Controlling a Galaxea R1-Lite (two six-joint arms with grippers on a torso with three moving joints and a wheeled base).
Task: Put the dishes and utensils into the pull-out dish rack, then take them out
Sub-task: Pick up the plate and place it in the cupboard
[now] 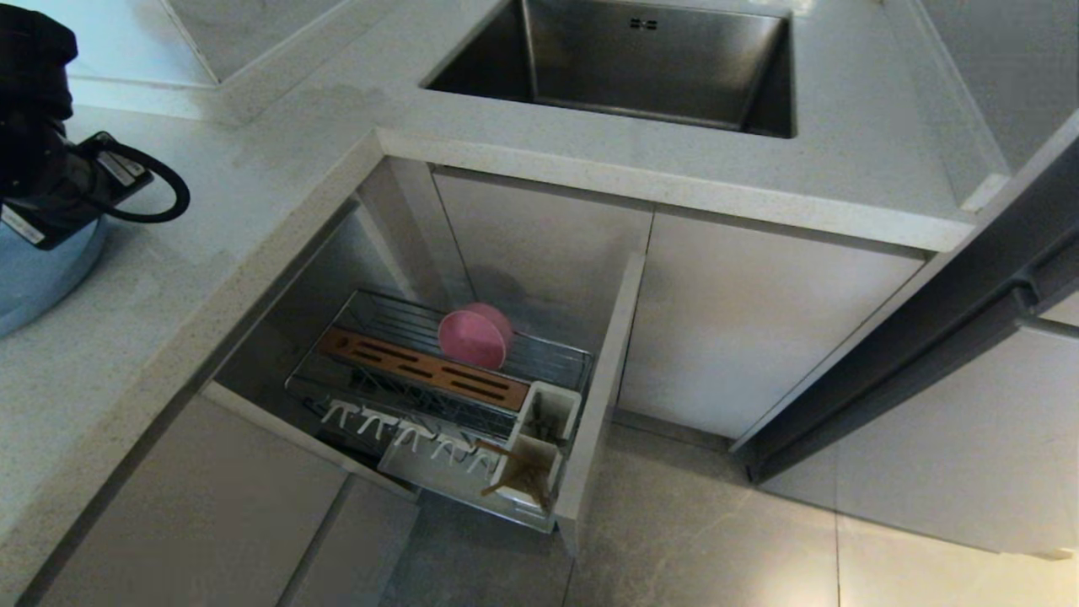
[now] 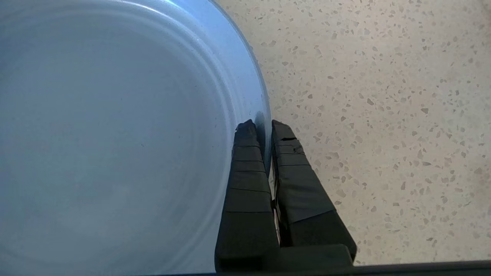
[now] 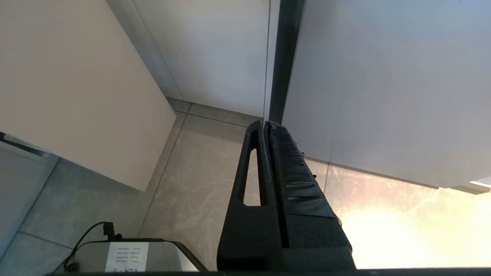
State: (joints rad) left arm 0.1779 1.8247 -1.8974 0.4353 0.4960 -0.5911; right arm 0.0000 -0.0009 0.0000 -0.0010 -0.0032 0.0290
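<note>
The rack (image 1: 438,388) is seen pulled out of the cabinet below the worktop (image 1: 169,278), low in the head view. At its near corner, the chopsticks (image 1: 506,472) are stood in a white cup (image 1: 531,472), leaning outward. White prongs (image 1: 405,430) are lined along the near edge, and a wooden strip (image 1: 430,375) is laid across the wire basket behind them. The bowl (image 1: 474,335) is set on edge just behind the strip.

On the worktop at the far left, the plate (image 2: 115,145) is lain flat. Its rim is pinched by the left tool (image 2: 265,126), whose fingers (image 2: 247,161) are closed on either side of the edge.

The right tool (image 3: 266,126) is held over the floor (image 3: 199,176) beside cabinet doors, pressed shut and gripping nothing.

Farthest back, the sink (image 1: 624,59) is sunk into the worktop.
</note>
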